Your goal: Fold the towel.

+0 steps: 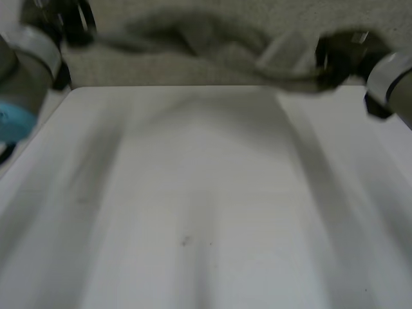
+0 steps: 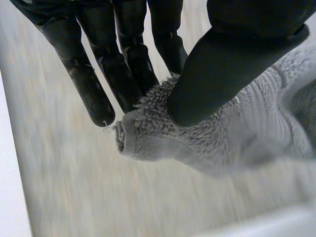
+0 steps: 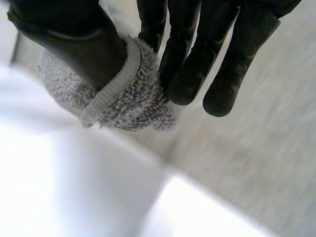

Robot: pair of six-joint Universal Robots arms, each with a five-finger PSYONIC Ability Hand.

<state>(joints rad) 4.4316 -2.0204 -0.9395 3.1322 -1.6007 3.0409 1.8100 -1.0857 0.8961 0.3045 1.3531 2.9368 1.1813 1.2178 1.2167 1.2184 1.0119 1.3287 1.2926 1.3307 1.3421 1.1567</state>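
A grey terry towel (image 1: pixel 206 45) hangs stretched between my two hands above the far edge of the white table (image 1: pixel 193 193). My left hand (image 1: pixel 74 26) is at its left end; in the left wrist view the thumb (image 2: pixel 217 74) pinches a corner of the towel (image 2: pixel 197 133) against the straight fingers (image 2: pixel 98 84). My right hand (image 1: pixel 338 55) holds the right end; in the right wrist view the thumb (image 3: pixel 74 44) presses the hemmed towel corner (image 3: pixel 118 94) against the fingers (image 3: pixel 197 59). The towel sags and bunches in the middle.
Beige carpet (image 1: pixel 193 71) lies beyond the table's far edge. The table's white top (image 3: pixel 74 187) stretches towards me with faint shadows and a small dark speck (image 1: pixel 187 241) near the middle.
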